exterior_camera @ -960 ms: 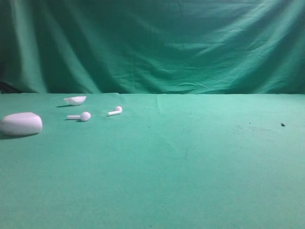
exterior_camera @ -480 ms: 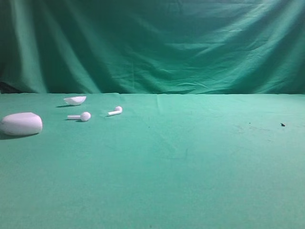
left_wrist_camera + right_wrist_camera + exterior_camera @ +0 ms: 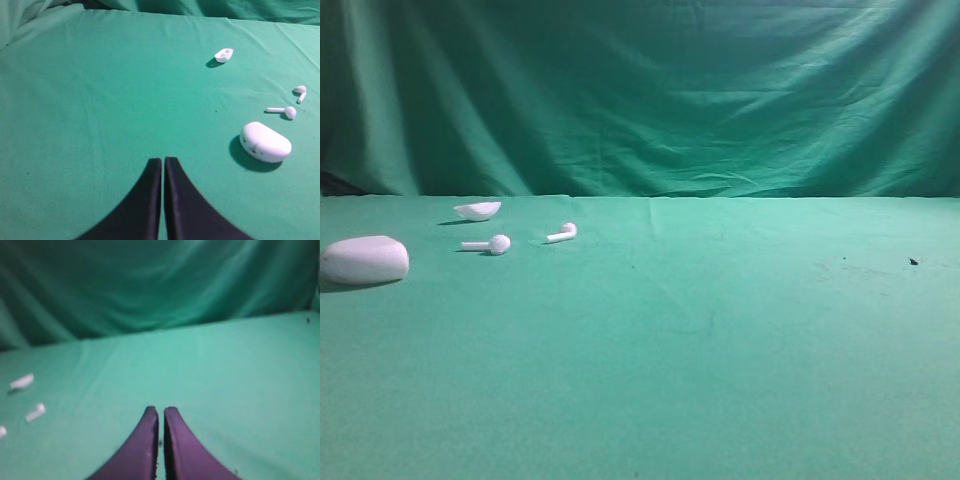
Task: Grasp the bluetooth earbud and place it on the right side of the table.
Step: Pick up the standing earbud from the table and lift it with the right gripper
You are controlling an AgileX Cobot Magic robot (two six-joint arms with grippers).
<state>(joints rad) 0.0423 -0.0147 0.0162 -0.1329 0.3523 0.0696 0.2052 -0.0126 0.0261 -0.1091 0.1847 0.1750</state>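
Observation:
The bluetooth earbud (image 3: 561,233), tiny and white with a short bent stem, lies on the green table (image 3: 700,340) at the far left; it also shows in the left wrist view (image 3: 300,92) and the right wrist view (image 3: 36,412). My left gripper (image 3: 163,161) is shut and empty, well short of the earbud. My right gripper (image 3: 160,410) is shut and empty, far to the right of it. Neither gripper shows in the exterior view.
A straight-stem earbud with a ball head (image 3: 490,243) lies left of the target. A large white pebble case (image 3: 365,260) sits at the left edge, and a small white shell piece (image 3: 478,210) lies behind. Green cloth hangs as backdrop (image 3: 640,90).

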